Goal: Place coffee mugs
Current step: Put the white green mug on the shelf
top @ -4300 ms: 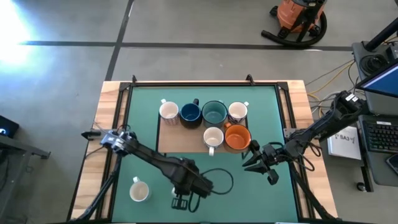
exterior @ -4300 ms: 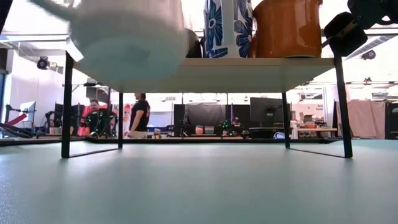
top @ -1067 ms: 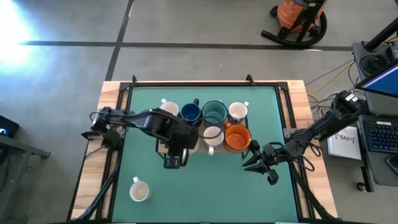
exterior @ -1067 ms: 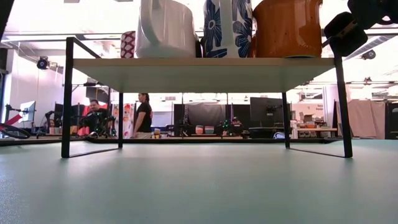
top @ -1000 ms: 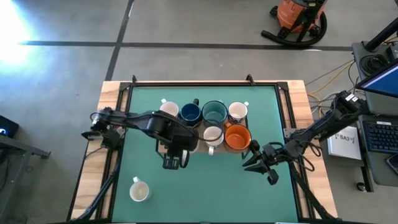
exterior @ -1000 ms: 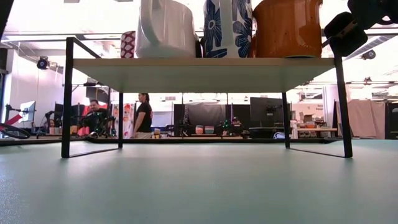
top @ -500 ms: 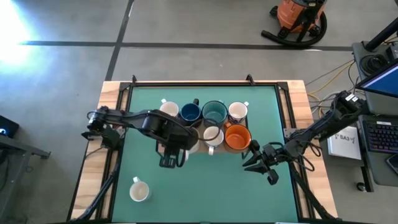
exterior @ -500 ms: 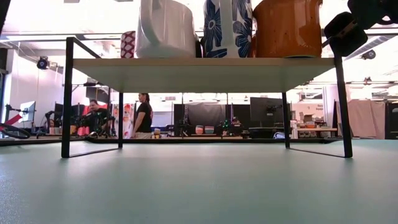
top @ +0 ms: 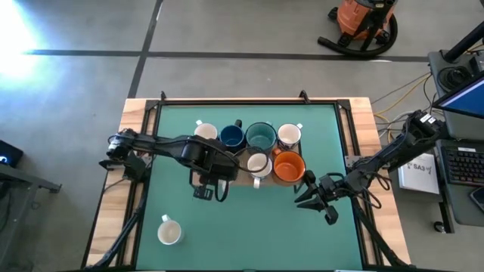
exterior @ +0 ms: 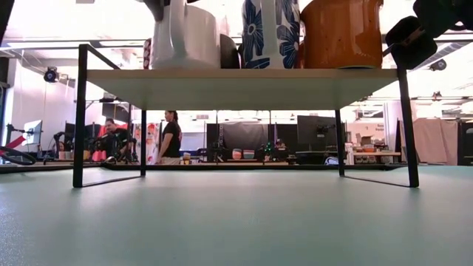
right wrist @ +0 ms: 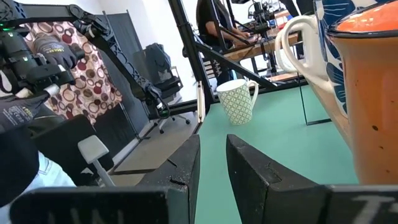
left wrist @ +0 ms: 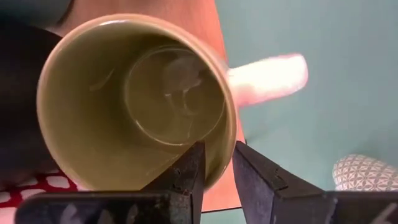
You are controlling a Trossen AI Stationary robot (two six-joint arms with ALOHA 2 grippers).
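My left gripper [top: 219,172] points down over the left front part of the wooden shelf [exterior: 236,77] and is part open around the rim of a cream mug with an olive-green inside [left wrist: 134,99], also in the low view [exterior: 188,41]. On the shelf stand a white mug [top: 205,134], a navy mug [top: 231,137], a teal mug [top: 261,137], another white mug [top: 289,135], a blue-flowered white mug [top: 259,165] and an orange mug [top: 288,167]. A white patterned mug [top: 168,230] stands on the green table. My right gripper [top: 302,198] waits open, right of the orange mug. My left gripper straddles the mug's rim [left wrist: 219,163] on the side near the cream handle [left wrist: 267,73]. One finger [left wrist: 189,171] is inside the mug and the other [left wrist: 249,177] outside. The fingers come from above, pointing down. The mug stands upright with its base on the shelf [left wrist: 217,37].
The shelf is a wooden board on a black wire frame [exterior: 80,118], raised above the green table [top: 249,227]. The mugs on it stand close together. Black rails edge the table. People and equipment show in the room beyond.
My left gripper has risen and moved over the shelf, and has opened a little around the cream mug's rim. The mug has moved with it from over the green table onto the shelf, staying upright. The right arm has kept still.
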